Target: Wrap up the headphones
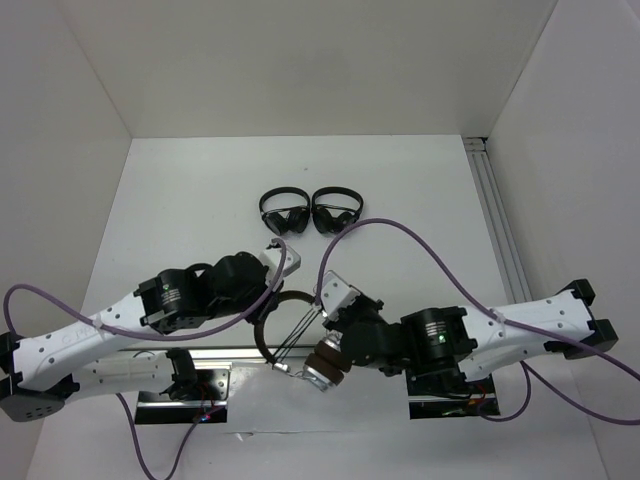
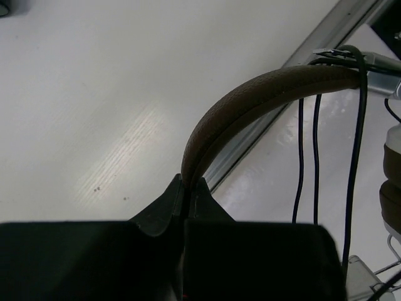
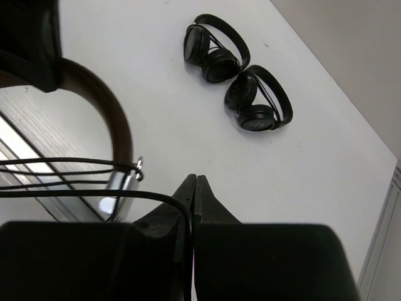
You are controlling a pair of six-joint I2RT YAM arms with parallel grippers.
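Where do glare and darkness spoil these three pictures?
Top external: even light, one overexposed bright strip low in the frame. Left wrist: streaky glare on the table; the brown headband is sharp. Right wrist: the black headphones are sharp; the bottom is black silhouette.

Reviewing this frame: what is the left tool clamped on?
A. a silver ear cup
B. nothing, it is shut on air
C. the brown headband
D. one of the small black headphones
C: in the left wrist view, the left tool is shut with its tips pinching the lower end of the brown headband, which arcs up and away from them.
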